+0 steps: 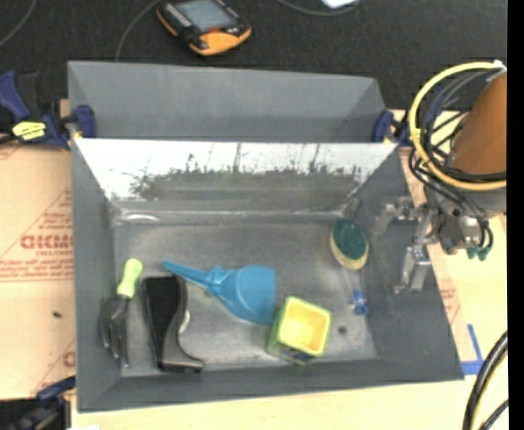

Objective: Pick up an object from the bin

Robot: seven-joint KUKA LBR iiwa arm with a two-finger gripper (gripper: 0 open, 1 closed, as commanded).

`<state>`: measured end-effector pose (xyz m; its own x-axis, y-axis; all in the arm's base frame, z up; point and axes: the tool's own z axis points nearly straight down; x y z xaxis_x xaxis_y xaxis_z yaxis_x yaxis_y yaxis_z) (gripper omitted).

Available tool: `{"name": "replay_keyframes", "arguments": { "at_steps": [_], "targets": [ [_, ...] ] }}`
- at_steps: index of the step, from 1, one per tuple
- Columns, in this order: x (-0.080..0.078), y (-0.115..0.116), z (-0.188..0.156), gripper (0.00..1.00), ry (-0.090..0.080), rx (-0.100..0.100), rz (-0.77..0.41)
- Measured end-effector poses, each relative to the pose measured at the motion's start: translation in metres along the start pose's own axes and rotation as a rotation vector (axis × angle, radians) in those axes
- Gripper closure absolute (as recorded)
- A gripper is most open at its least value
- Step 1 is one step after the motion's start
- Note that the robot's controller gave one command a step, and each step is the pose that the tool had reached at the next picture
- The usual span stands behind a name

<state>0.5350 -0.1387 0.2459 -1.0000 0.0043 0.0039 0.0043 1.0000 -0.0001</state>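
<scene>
My gripper (413, 251) hangs over the bin's right wall, above the floor and apart from every loose thing. Nearest to it, just to its left, a round green and yellow scrubber (349, 245) lies by the back right corner. Below that rests a small blue piece (360, 305). A yellow-green square cup (299, 330) stands at the front, right of the middle. Beside it lies a blue funnel (240, 290), its spout pointing left.
At the front left, a black angled object (167, 322) lies next to a dark tool with a yellow-green handle (123, 310). The arm with its orange cover and looped cables stands outside the bin on the right.
</scene>
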Motion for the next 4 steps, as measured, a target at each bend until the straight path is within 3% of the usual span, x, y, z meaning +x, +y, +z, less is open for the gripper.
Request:
{"name": "replay_keyframes", "arguments": {
  "at_steps": [1,2,3,4],
  "targets": [
    [0.037,0.107,0.094,0.00,0.007,-0.004,0.008],
    [0.056,0.150,0.152,0.00,0.010,-0.004,0.393],
    [0.058,0.076,0.139,0.00,0.003,-0.002,0.184],
    [0.057,0.082,0.170,0.00,-0.013,-0.005,0.087]
  ]
}}
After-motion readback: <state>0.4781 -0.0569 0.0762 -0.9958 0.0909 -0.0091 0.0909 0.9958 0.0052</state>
